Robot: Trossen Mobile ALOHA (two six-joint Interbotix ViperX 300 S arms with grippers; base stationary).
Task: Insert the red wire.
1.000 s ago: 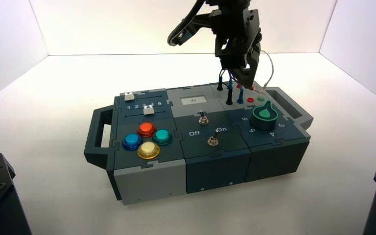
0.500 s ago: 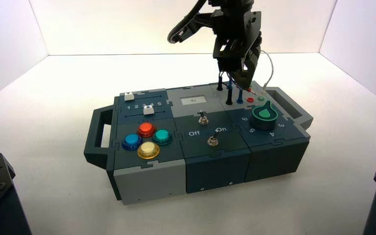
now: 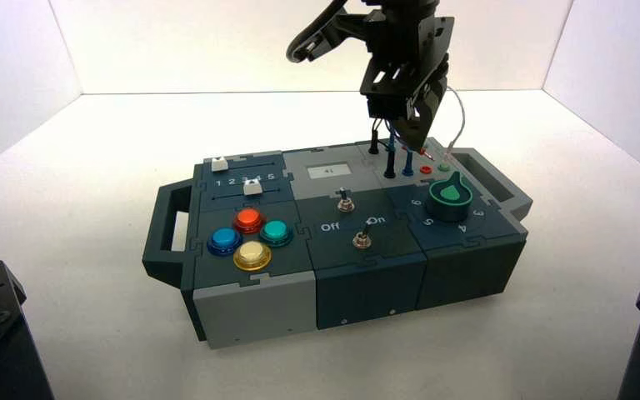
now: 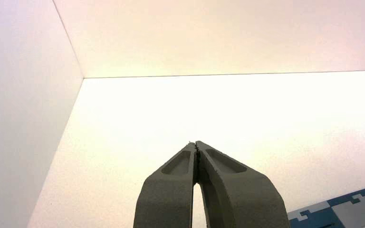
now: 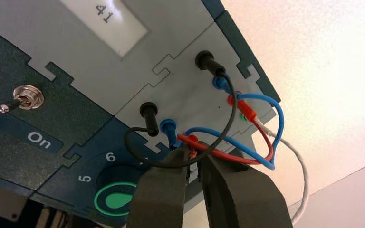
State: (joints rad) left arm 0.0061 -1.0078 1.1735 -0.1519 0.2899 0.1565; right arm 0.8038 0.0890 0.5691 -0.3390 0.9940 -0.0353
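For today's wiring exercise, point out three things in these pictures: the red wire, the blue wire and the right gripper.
red wire (image 5: 218,151), right wrist view, on its cable just past the fingertips.
blue wire (image 5: 279,118), right wrist view, on the outer bend of its loop.
right gripper (image 5: 196,159), right wrist view, midway between its fingertips.

You have the box (image 3: 258,308) sitting turned on the white table (image 3: 92,333), a handle at each end. On its left block you see four round buttons: red (image 3: 248,219), teal (image 3: 276,232), blue (image 3: 224,240) and yellow (image 3: 252,255), with two white sliders (image 3: 253,187) behind them. The middle block carries a small display (image 5: 105,16) reading 41 and two metal toggle switches (image 3: 361,241) beside the "Off" and "On" lettering. At the right you find the green knob (image 3: 451,197), with the black wire (image 5: 225,124) and blue wire (image 5: 278,118) plugged in behind it
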